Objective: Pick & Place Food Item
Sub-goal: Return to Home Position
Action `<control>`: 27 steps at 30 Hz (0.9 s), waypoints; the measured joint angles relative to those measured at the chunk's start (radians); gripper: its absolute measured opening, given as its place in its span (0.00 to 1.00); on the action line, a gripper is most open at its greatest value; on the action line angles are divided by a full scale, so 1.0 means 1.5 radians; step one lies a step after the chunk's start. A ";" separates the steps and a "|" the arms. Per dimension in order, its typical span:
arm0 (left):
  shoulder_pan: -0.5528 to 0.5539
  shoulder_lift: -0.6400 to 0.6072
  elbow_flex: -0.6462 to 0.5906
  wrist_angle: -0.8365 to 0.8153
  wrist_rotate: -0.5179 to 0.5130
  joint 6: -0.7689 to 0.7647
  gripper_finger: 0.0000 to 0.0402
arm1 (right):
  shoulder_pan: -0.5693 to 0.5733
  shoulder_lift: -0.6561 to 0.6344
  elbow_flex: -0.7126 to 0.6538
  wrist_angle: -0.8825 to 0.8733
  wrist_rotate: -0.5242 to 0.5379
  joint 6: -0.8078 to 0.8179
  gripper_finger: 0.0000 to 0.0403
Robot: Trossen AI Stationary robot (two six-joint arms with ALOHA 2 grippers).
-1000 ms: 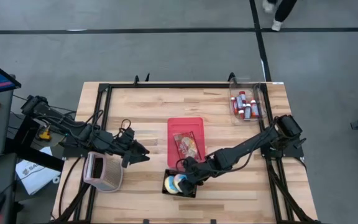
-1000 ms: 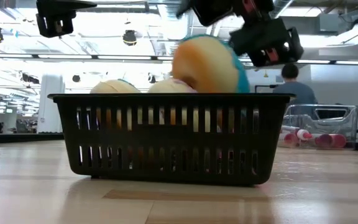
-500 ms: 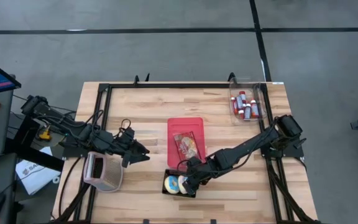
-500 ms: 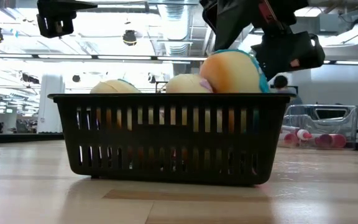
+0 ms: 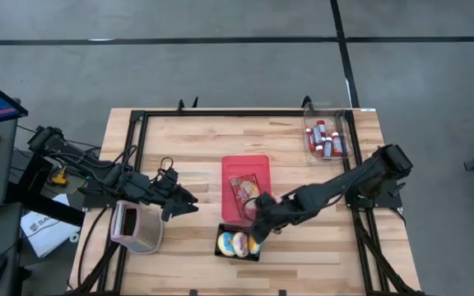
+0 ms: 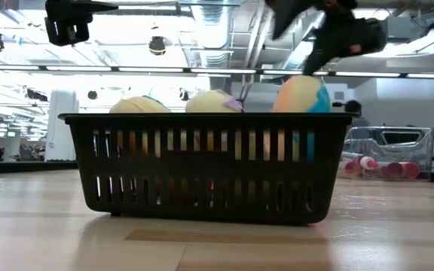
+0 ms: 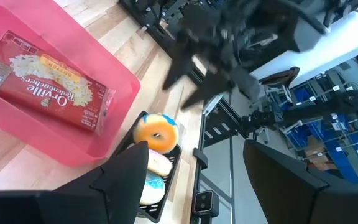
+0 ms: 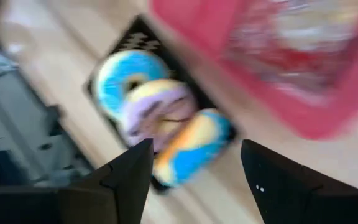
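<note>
**Black bin** (image 6: 202, 162): at the front edge of the worktop (image 5: 179, 140), just in front of the red tray (image 5: 246, 164). It holds three donuts. The blue donut (image 6: 301, 94) stands on edge against the wall nearest the right arm and rises above the rim. It would probably tip if nudged.

**Right hand** (image 5: 259, 222): above the bin's far corner on the right-arm side, fingers spread wide, nothing held.

**Left hand** (image 5: 189, 205): waits left of the tray, fingers apart, empty.

**Handling note, retreat to rest:**
- Raise the right hand straight up clear of the rim first, then draw it back along its own arm line.
- Pass wide of the popcorn bag (image 5: 248, 193) in the tray and the bottle box (image 5: 326, 136) at the far right corner.
- Keep the fingers apart until clear of the propped donut.
</note>
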 joint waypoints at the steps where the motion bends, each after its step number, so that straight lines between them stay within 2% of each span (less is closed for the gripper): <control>1: 0.000 0.000 0.000 -0.001 -0.001 0.003 0.65 | -0.001 -0.011 0.000 -0.031 0.011 0.000 0.58; 7: 0.000 -0.005 0.000 -0.053 -0.021 0.030 0.65 | 0.030 -0.060 0.000 -0.264 0.104 0.049 0.58; 11: 0.010 -0.032 -0.001 -0.052 -0.040 0.093 0.65 | 0.068 -0.076 -0.001 -0.376 0.156 0.122 0.58; 15: 0.010 -0.095 -0.001 -0.051 -0.109 0.209 0.65 | 0.108 -0.102 -0.038 -0.376 0.174 0.191 0.58; 20: 0.012 -0.174 -0.001 -0.067 -0.167 0.338 0.65 | 0.174 -0.167 -0.143 -0.315 0.213 0.320 0.58; 23: 0.033 -0.200 -0.002 -0.085 -0.165 0.380 0.65 | 0.222 -0.233 -0.214 -0.248 0.295 0.420 0.58; 27: 0.095 -0.260 -0.062 -0.002 -0.125 0.442 0.65 | 0.280 -0.322 -0.283 -0.215 0.434 0.502 0.58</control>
